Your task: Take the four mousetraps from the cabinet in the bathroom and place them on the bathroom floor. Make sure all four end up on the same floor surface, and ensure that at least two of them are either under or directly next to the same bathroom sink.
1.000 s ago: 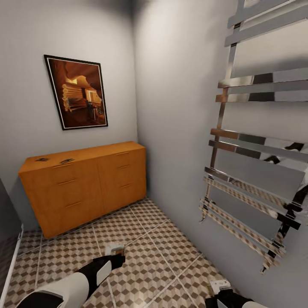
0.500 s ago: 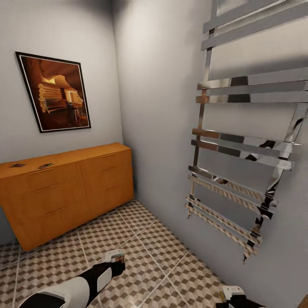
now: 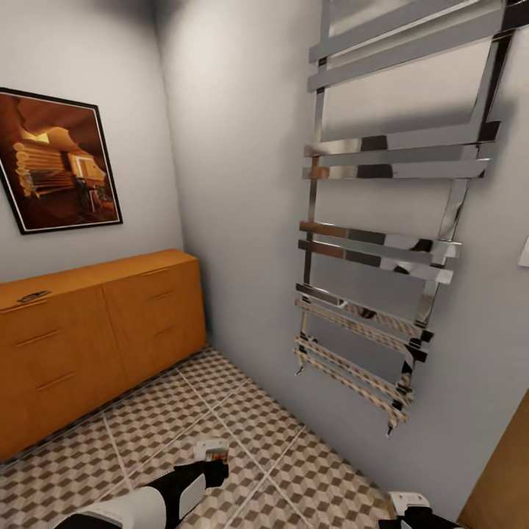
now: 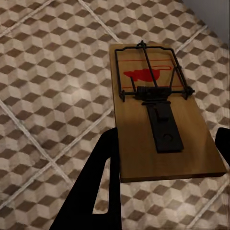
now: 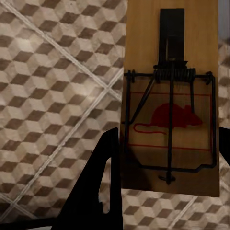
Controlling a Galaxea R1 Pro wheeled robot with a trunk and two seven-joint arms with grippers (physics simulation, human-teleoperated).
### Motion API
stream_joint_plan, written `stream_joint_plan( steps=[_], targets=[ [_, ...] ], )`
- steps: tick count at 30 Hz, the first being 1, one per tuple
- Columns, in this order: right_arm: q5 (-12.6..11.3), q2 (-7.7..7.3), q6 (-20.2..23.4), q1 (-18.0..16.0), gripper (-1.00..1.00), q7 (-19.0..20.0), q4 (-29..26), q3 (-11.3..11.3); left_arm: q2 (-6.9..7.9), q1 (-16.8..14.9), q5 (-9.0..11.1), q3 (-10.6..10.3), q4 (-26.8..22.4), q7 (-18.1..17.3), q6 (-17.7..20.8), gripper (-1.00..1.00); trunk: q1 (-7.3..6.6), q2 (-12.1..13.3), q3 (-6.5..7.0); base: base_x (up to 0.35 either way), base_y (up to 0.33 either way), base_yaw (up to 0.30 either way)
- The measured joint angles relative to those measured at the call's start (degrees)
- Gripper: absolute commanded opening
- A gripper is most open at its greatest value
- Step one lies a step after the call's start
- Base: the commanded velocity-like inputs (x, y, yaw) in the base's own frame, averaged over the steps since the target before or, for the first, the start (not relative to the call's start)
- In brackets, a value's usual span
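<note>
The orange-brown cabinet (image 3: 95, 330) stands against the left wall, with two small mousetraps (image 3: 33, 296) lying on its top, one now out of view. My left gripper (image 3: 209, 454) hangs low over the bathroom floor (image 3: 242, 411), shut on a mousetrap (image 4: 158, 110) whose wooden board sits between the black fingers (image 4: 96, 191). My right gripper (image 3: 408, 507) is at the lower right, shut on another mousetrap (image 5: 170, 96) with a red mouse print, above the cube-patterned floor (image 5: 52, 96). The bathroom sink is out of view.
A chrome towel rail (image 3: 382, 242) is mounted on the grey right wall, reaching down close to the floor. A framed picture (image 3: 55, 162) hangs above the cabinet. A wooden door edge (image 3: 510, 470) shows at the lower right.
The camera has turned right, so the cabinet and picture slid left and the towel rail came toward the middle. Both grippers keep their mousetraps low over the floor.
</note>
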Motion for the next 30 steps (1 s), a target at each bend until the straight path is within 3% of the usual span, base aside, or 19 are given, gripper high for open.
stream_joint_plan(
  steps=[4,8,20,30],
  targets=[
    [-0.1,-0.33,0.0,0.0,-1.0,0.0,0.0,0.0,-0.72,0.4,-2.7,-0.1,0.0,0.0,0.0,-1.0,0.0,0.0,0.12,0.0,0.0,-0.238],
    [-0.1,-0.39,0.0,0.0,-1.0,0.0,0.0,0.0,-1.2,0.8,-3.5,-0.1,0.1,0.0,0.0,-1.0,0.0,0.0,0.24,0.0,0.0,-0.238],
    [-0.2,-0.47,0.1,0.0,-1.0,0.1,0.1,0.0,-1.78,1.6,-4.2,-0.1,0.1,-3.5,0.0,-1.0,0.0,0.0,0.61,0.0,0.0,-0.245],
    [-0.1,-0.42,0.1,0.0,-1.0,0.1,0.1,0.0,-1.78,1.7,-4.2,-0.1,0.0,-3.9,0.0,-1.0,0.0,0.0,0.93,0.0,0.0,-0.277]
  ],
)
